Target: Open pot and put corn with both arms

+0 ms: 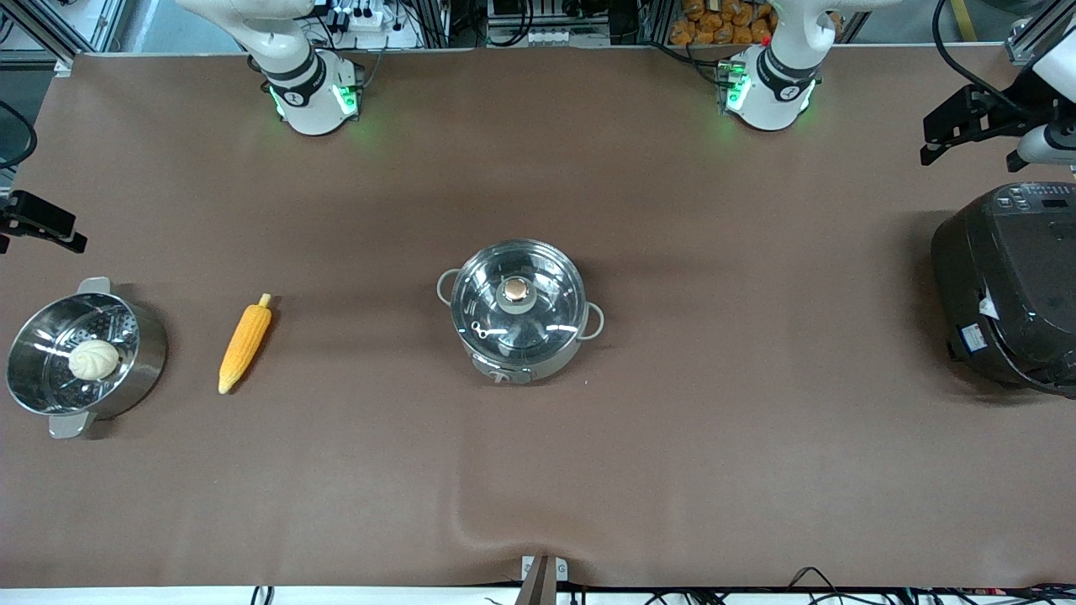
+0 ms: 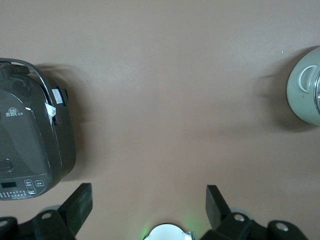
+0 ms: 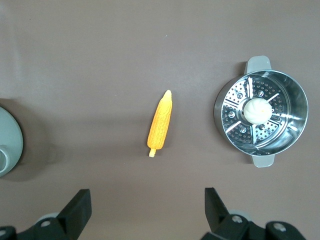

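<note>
1. Pot (image 1: 519, 313) sits mid-counter (image 1: 672, 462), glass lid (image 1: 517, 302) on, copper knob (image 1: 515, 291) up top, loop handles out to each side.
2. Corn (image 1: 244, 343) lies flat on the counter, between the pot and the steamer pot (image 1: 82, 357), toward the right arm's end; pale stub end points toward the arm bases, tapered tip toward the front camera.
3. Bun (image 1: 93, 360) sits in the steamer pot on the perforated insert.
4. Black cooker (image 1: 1009, 290) stands at the left arm's end of the counter.
5. Left pincer (image 2: 149, 202) is up high over bare counter between cooker and pot, fingers apart, holding nothing.
6. Right pincer (image 3: 148, 205) is up high over the counter near the corn, fingers apart, holding nothing.
</note>
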